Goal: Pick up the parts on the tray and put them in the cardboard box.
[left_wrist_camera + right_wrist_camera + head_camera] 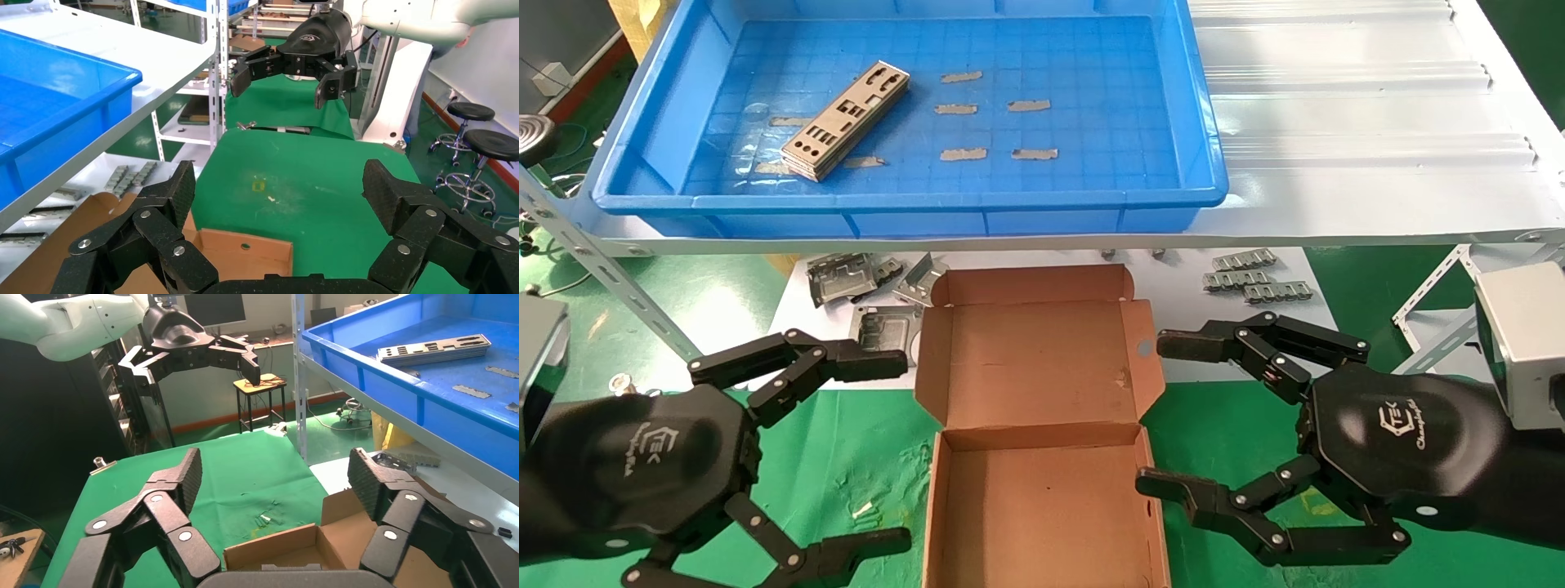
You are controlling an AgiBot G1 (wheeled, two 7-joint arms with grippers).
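left gripper [903, 445]: fingers spread wide, empty, left of cardboard box [1042, 425]
right gripper [1148, 416]: spread, empty, logo partly legible "TEK"
parts [846, 121]: stacked in tray [1205, 147]

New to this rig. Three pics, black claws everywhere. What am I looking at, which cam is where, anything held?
It's a two-armed robot. The big picture is from its head camera, looking down; the other two are from cameras on each wrist, peering out between that arm's own fingers.

The left gripper and right gripper hover open and empty on either side of the open cardboard box, which has nothing in it and sits on a green mat.

On the shelf above, the blue tray holds a small stack of punched metal parts and a few small grey strips. Other metal brackets lie below the shelf.
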